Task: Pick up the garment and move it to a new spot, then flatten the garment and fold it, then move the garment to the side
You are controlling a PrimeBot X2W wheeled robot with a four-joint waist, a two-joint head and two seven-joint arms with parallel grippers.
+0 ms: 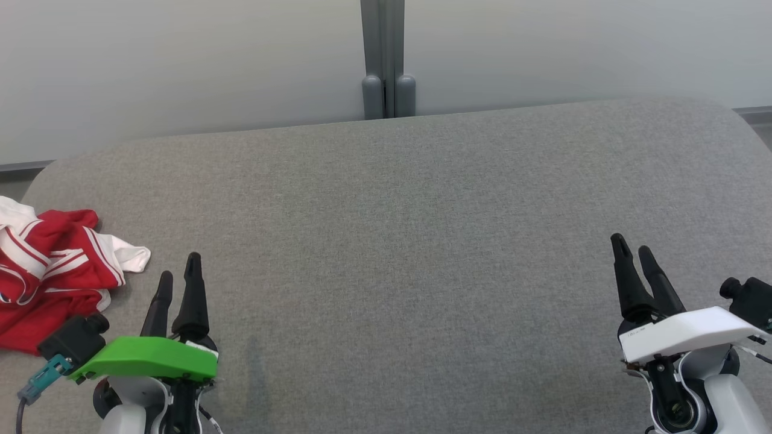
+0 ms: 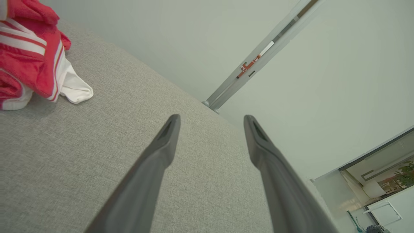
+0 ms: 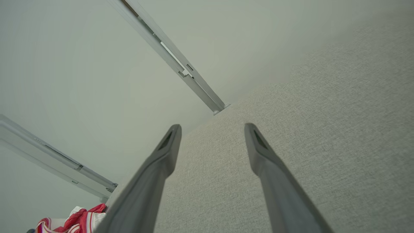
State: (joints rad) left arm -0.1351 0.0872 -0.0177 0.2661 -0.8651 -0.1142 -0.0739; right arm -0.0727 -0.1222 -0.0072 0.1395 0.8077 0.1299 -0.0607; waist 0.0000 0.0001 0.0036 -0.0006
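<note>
Left gripper and right gripper gape empty — garment crumpled, no clear axis, white corner pointing right.

The garment was bright red with banded white stripes and plain white panels at its edge. The counter was a heathered mid-grey fabric, evenly flecked, with no print. The left end effector had black fingers and a vivid green wrist cover, with a teal plug beside a black camera. The right end effector was equally black, under a white cover. The far wall was pale grey-white, split by a darker grey post.
</note>
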